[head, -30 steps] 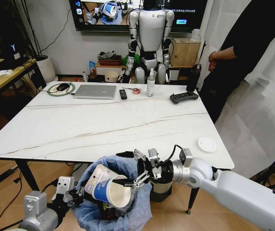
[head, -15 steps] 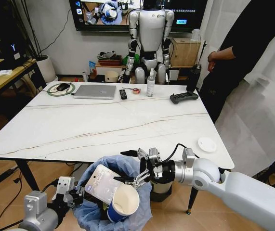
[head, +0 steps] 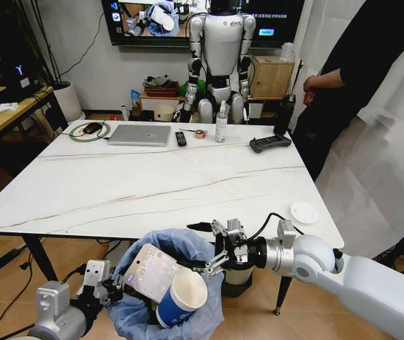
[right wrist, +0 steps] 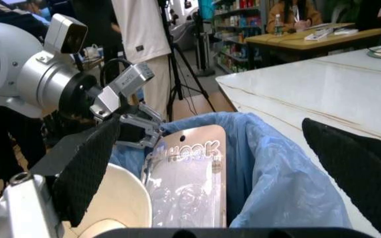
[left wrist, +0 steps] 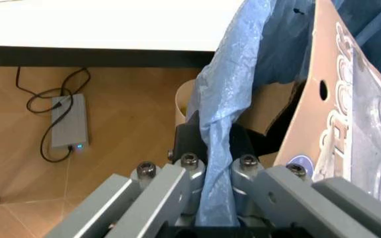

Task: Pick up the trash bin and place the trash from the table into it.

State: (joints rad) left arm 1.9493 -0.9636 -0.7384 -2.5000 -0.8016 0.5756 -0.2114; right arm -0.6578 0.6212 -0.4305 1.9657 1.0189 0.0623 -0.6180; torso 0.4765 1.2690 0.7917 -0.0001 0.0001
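The small round trash bin lined with a crinkly translucent light-blue plastic bag [head: 177, 283] hangs in front of me, just below the near edge of the large white marble-look table with thin veins and black legs [head: 152, 180]. My left gripper [head: 110, 289] sits at the bin's left rim, its jaws clenched on a bunched fold of the blue liner, which the left wrist view shows pinched between the two metal fingers [left wrist: 177, 178]. My right gripper [head: 207, 249] hovers at the bin's right rim, close above the litter; its jaws stand apart and released, the black textured pads [right wrist: 85, 168] well separated with nothing between them. Inside the bin a blue-and-white paper cup [head: 182, 296] lies tilted with its open mouth facing up and toward me, touching a flat clear blister packet on brown cardboard backing [head: 148, 269] that leans upright against the liner. At the far edge of the table rest a closed silver laptop [head: 139, 134], a slim black remote [head: 180, 139], a clear upright spray bottle [head: 221, 122] and a black handheld controller [head: 270, 143]; a small white round disc [head: 304, 212] lies near the table's right front corner.
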